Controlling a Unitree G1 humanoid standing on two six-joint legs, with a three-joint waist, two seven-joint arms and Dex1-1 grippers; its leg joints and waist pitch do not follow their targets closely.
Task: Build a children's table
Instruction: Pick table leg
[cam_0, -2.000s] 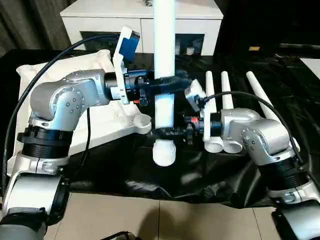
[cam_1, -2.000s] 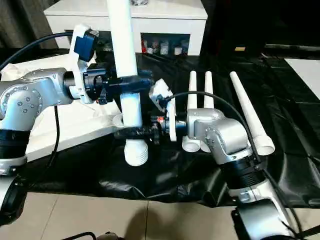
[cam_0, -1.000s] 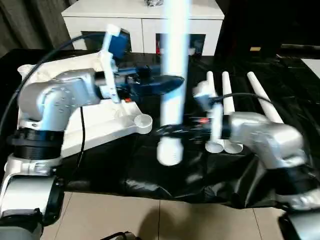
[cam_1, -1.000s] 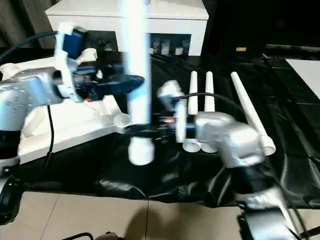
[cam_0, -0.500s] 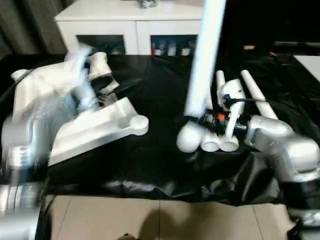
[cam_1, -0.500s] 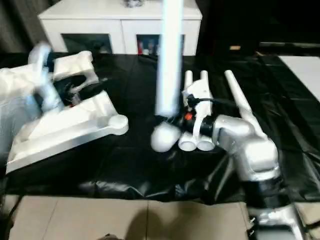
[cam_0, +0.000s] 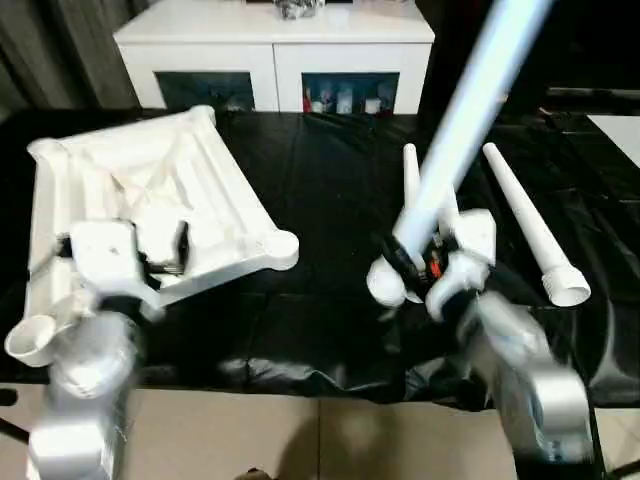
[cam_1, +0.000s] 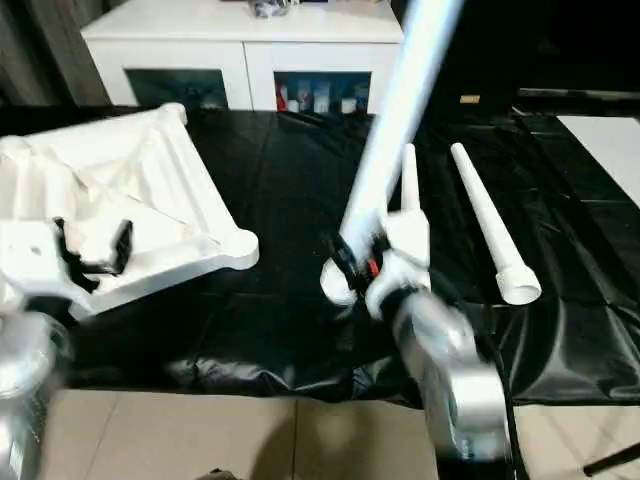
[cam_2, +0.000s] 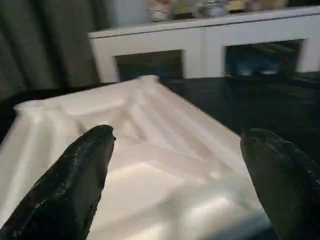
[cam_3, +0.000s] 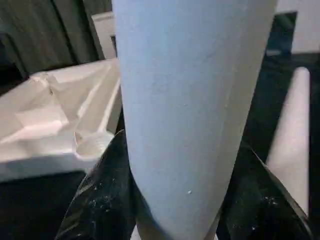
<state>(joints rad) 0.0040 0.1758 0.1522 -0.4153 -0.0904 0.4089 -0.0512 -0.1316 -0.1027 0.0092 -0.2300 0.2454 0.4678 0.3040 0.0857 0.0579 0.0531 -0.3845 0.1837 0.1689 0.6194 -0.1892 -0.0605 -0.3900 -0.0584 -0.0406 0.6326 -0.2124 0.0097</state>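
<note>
My right hand (cam_0: 405, 262) grips a white table leg (cam_0: 462, 125) near its wide end, tilted up and away. My left hand (cam_2: 175, 190) hovers spread wide, holding nothing, over the near edge of the upturned tabletop (cam_0: 150, 190). Bare black counter (cam_0: 320, 200) lies between them.

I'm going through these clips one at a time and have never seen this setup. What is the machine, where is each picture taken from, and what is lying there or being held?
It is a two-armed humanoid robot assembling a children's table. Two pictures come from cameras on its head, looking down over its silver forearms; the other two come from cameras on its wrists.

On the black sheet lies the white tabletop, ribbed underside up, with a round socket at its near corner. Loose white legs lie to the right, and a white cabinet stands behind.

The right gripper holds one leg, tilted, near its thick end. The left gripper is open and holds nothing, its black fingers wide apart over the tabletop.
</note>
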